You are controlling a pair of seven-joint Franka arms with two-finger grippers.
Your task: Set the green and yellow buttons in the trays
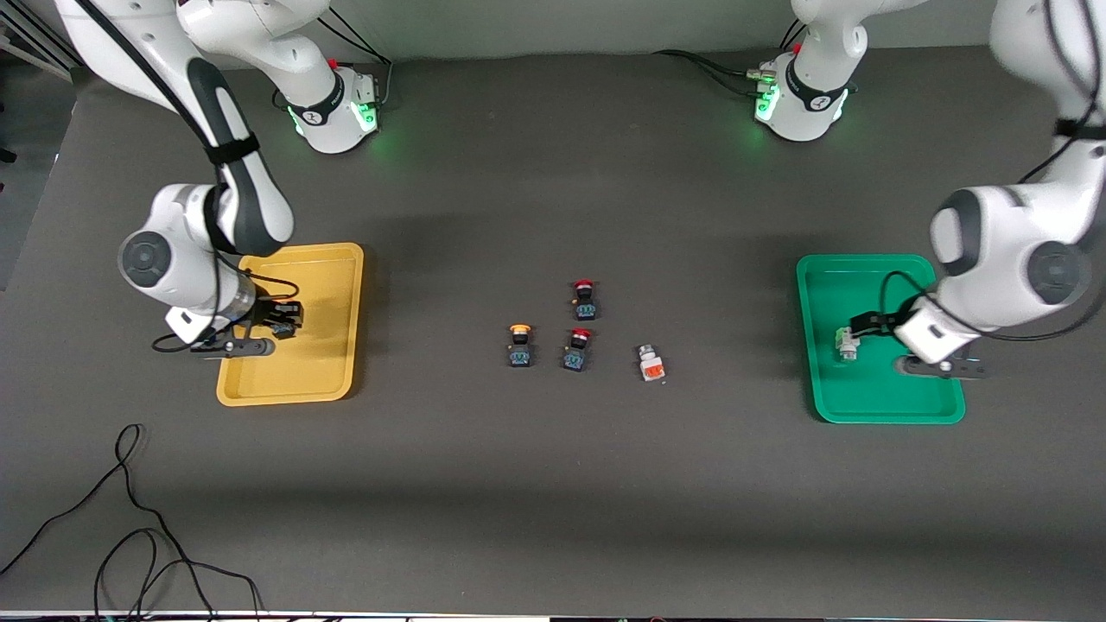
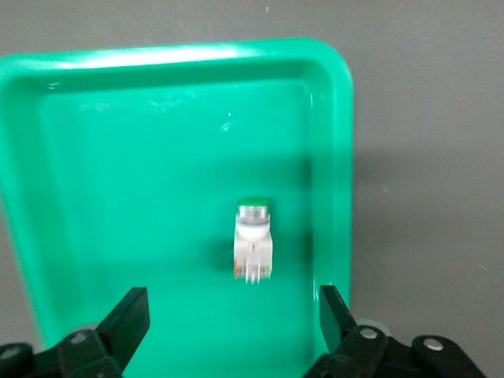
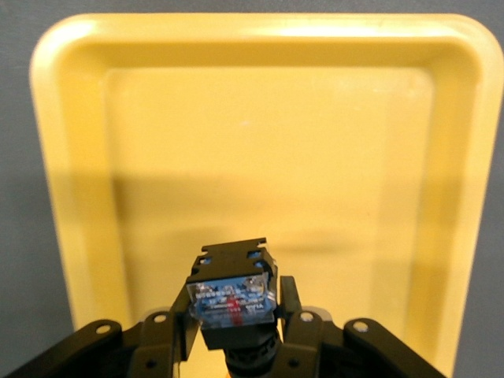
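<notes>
1. Presently the left gripper hangs over the green tray, its fingers spread wide with nothing between them.
2. A white button with a green cap sits in the green tray, free of the fingers, at about nine o'clock from the tray's middle in the front view.
3. The right gripper is over the yellow tray, clamped on a black-and-blue button that it holds above the tray floor.
4. Four more switches lie on the table between the trays.
5. A yellow-capped button is the one of this group closest to the yellow tray.
6. A red-capped switch lies just beside it at three o'clock.
7. Another red-capped switch lies at twelve o'clock from that one.
8. A white button with an orange mark lies at about three o'clock from the lower red-capped switch, toward the green tray.
9. Black cable loops on the table at about six o'clock from the yellow tray.
</notes>
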